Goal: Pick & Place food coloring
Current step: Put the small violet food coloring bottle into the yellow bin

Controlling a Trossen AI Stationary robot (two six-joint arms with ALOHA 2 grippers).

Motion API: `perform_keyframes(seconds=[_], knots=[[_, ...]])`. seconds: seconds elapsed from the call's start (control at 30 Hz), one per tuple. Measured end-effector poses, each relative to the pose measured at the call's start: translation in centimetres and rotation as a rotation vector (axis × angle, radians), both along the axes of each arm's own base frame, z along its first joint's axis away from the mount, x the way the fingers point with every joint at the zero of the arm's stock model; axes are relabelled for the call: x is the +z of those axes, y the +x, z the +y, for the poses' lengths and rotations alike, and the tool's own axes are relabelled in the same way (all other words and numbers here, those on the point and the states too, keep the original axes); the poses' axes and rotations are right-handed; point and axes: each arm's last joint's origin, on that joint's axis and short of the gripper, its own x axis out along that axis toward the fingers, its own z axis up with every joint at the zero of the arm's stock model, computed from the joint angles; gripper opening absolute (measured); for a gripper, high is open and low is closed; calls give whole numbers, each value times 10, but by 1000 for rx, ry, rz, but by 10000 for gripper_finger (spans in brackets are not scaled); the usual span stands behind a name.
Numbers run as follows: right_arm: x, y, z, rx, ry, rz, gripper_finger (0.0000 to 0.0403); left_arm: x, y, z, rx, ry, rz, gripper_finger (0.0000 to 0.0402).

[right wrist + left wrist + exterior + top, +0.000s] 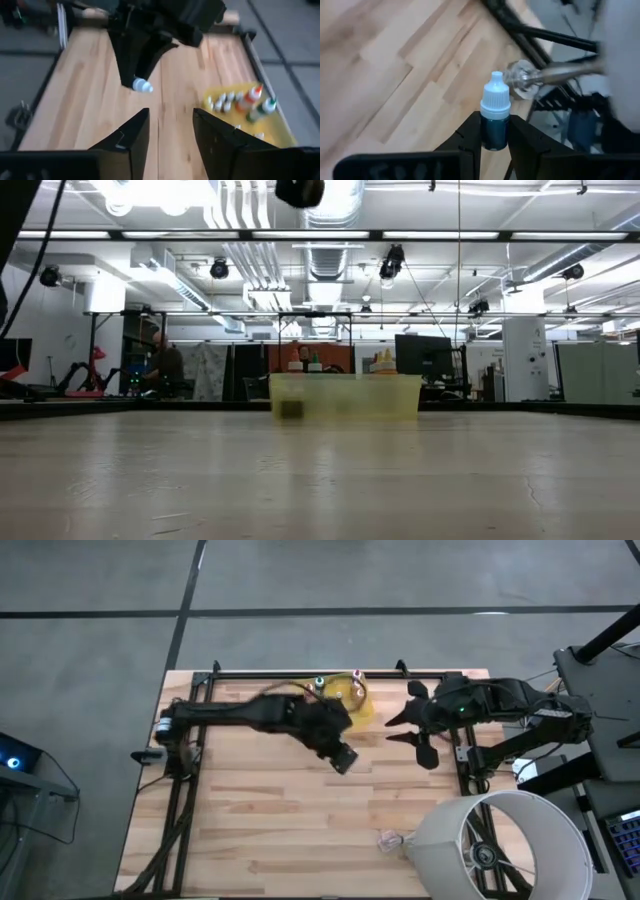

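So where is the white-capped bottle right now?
The white-capped bottle is clamped in the left gripper, above mid-table, just beside the yellow tray.

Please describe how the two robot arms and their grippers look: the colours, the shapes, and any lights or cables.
Both arms are black and jointed. The left gripper has two matte black fingers with flat, angular faces. The right gripper has the same wedge-shaped black fingers, which end in pointed tips in the high view. A small green light glows on the right arm. Cables trail behind it, off the table.
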Motion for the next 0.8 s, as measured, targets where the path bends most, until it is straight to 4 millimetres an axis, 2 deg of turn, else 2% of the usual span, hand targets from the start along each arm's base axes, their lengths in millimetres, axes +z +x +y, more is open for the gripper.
perform_keyframes(seconds=[0.13,0.33,0.63,0.8], knots=[[14,3,0,3,4,-114,155,31,-24,6,-85,38,-116,55],[30,9,1,7,21,-236,179,60,-48,11,-150,49,-243,55],[40,30,4,221,161,-238,203,67,-56,12,-317,-21,-298,55],[45,46,4,243,136,-218,203,67,-56,11,-408,-36,-322,55]])
